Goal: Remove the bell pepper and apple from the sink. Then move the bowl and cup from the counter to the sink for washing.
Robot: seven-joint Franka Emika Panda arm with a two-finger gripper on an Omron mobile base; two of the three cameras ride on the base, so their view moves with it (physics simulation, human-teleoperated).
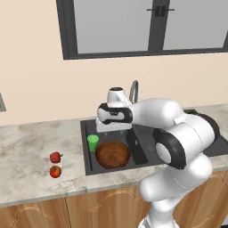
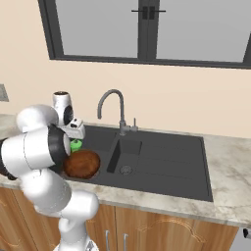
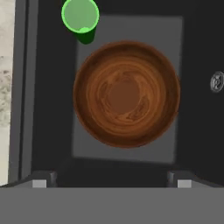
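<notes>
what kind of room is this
A rendered kitchen, it seems: a dark double-basin sink with a curved faucet, set in a marbled counter over wooden cabinet fronts, below a window.

Counter (image 1: 31, 147): light marbled stone worktop, with the dark sink (image 1: 87, 133) set into it. Bell pepper (image 1: 55, 156) and apple (image 1: 55, 171) lie directly on the stone left of the sink, pepper farther back, apple nearer the front edge, the two just beside each other. Inside the large basin the brown bowl (image 3: 126, 93) sits upright on the floor, with the green cup (image 3: 80, 15) upright close by its rim.
</notes>
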